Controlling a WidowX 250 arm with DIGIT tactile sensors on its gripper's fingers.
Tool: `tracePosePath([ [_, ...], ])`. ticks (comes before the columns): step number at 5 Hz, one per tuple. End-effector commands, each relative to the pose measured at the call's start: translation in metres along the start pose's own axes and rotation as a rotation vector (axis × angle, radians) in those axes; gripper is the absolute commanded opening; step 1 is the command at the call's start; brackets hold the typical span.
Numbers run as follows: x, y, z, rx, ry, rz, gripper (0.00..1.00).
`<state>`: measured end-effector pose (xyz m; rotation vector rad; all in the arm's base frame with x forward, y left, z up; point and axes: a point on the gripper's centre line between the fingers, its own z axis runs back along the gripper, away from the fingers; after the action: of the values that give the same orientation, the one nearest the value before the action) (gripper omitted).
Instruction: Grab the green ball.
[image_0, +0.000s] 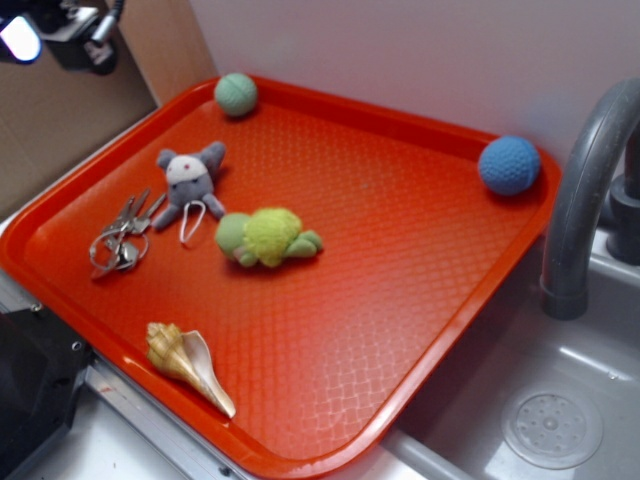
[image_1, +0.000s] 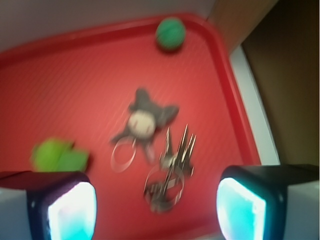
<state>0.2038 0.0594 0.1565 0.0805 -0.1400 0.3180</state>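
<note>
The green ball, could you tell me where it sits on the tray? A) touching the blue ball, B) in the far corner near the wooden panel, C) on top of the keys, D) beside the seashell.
B: the green ball rests alone against the tray rim in the far corner.

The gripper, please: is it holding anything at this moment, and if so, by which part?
Nothing is held. The gripper is open and empty above the tray; the green ball sits untouched in the corner.
</note>
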Motion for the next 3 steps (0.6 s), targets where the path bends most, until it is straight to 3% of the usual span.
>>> tracePosePath([
  [1, 0.050, 0.019, -0.051, 0.042, -0.136, -0.018, 1.00],
  [2, 0.061, 0.015, -0.073, -0.019, -0.126, -0.068, 1.00],
  [3, 0.061, 0.015, -0.073, -0.019, -0.126, -0.068, 1.00],
])
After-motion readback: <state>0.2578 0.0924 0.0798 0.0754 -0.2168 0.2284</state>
